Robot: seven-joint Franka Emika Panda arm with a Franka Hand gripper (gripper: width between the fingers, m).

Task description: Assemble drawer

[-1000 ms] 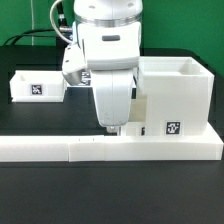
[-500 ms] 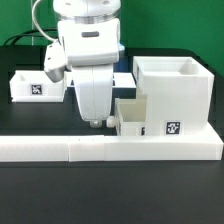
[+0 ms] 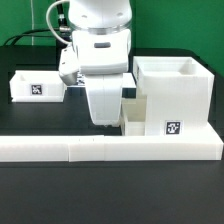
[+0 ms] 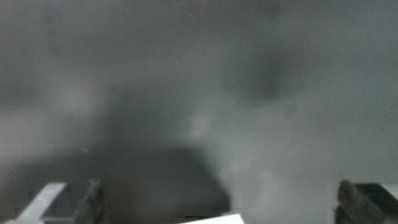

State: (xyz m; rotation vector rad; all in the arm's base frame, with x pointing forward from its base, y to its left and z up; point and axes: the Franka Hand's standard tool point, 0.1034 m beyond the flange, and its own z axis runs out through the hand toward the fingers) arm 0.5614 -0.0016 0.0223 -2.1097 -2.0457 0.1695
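The tall white drawer housing (image 3: 176,92) stands at the exterior view's right with a square tag (image 3: 172,128) on its front. One tagged tray (image 3: 37,86) lies at the far left. A second white tray (image 3: 132,121) stands against the housing's left side, partly hidden by my arm. My gripper (image 3: 104,119) hangs low just left of this tray, close to the front wall. The wrist view is blurred. It shows my gripper (image 4: 219,205) with both fingers (image 4: 68,204) wide apart and nothing clearly between them, only a white corner (image 4: 214,218) at the frame's edge.
A long low white L-shaped border wall (image 3: 90,149) runs along the front, and the housing and second tray rest against it. The black table (image 3: 40,118) lies between the left tray and my arm. Cables hang behind the arm.
My arm swung to the exterior view's left half a second ago and has come back to the right, closer to the second tray. The housing and left tray have not moved.
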